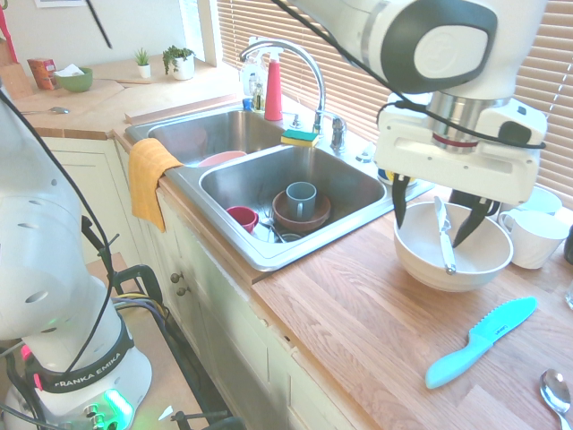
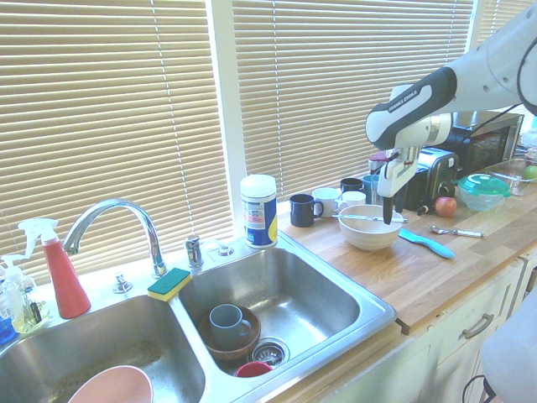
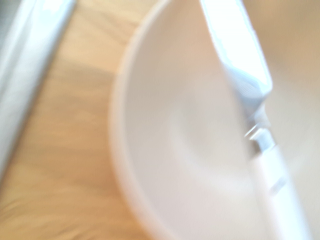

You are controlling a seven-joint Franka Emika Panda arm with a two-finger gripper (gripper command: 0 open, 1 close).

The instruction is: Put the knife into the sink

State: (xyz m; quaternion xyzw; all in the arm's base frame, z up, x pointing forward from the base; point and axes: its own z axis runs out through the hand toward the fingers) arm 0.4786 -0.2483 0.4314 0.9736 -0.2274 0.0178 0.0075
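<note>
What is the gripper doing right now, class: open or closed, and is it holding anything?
Gripper: open, holding nothing, its fingers apart over the white bowl and the knife.

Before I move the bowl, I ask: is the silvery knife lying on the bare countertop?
No, the knife lies across the bowl.

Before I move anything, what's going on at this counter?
The robot's gripper is open over the white bowl, its fingers on either side of the knife, which it does not appear to grip. The knife lies across the top of the bowl, so it is not in the sink yet. The sink's near basin holds a blue-grey mug in a brown bowl. The teal knife lies on the counter.
</note>
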